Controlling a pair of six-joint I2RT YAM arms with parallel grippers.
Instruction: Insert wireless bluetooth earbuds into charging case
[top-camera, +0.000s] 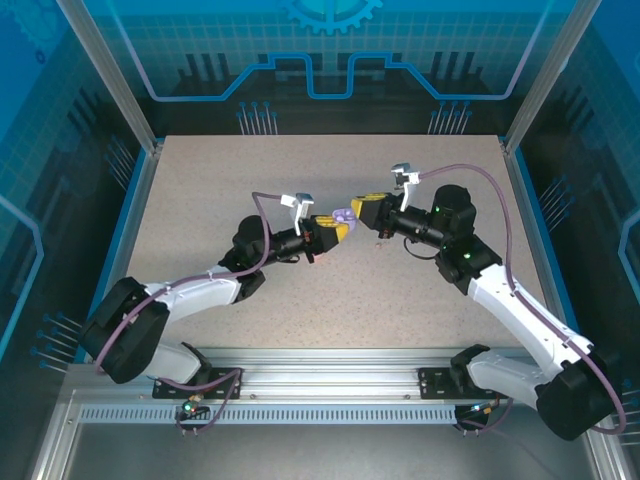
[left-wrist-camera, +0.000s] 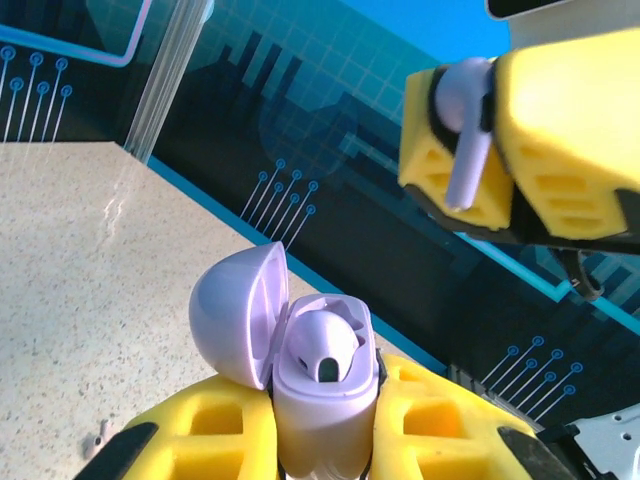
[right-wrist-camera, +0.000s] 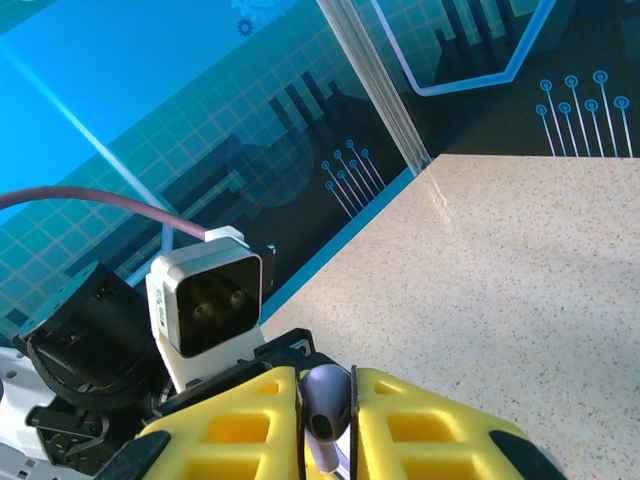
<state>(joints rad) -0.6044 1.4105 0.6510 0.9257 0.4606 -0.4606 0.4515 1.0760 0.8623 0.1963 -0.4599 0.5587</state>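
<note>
Above the middle of the table (top-camera: 200, 200), you are holding everything in the air. Your left gripper (left-wrist-camera: 325, 450) is clenching the lower body of the lilac case (left-wrist-camera: 318, 405), its lid (left-wrist-camera: 235, 310) is standing hinged back to one side, and a seated earbud (left-wrist-camera: 322, 350) is sitting in its socket. Your right gripper (left-wrist-camera: 482, 140) is hanging near the case's open mouth, not touching it, and its jaws are pinching the loose earbud (left-wrist-camera: 462, 120) by the head with the stem sticking out below the fingers. The likeliest trouble is the stem arriving off-line. The free socket is lying behind the seated earbud, so you are probably guessing at its exact place, and a tilted stem would be catching on the rim instead of sliding in. Pushing harder then would be twisting the case in the left fingers or nudging the seated earbud out. The pinch on the rounded head is looking slight, so a sideways knock against the lid or rim could be squeezing the loose earbud free and dropping it to the table. Letting go before it is fully down would be leaving it perched and ready to tip. You are working with one case, two earbuds and two grippers.
</note>
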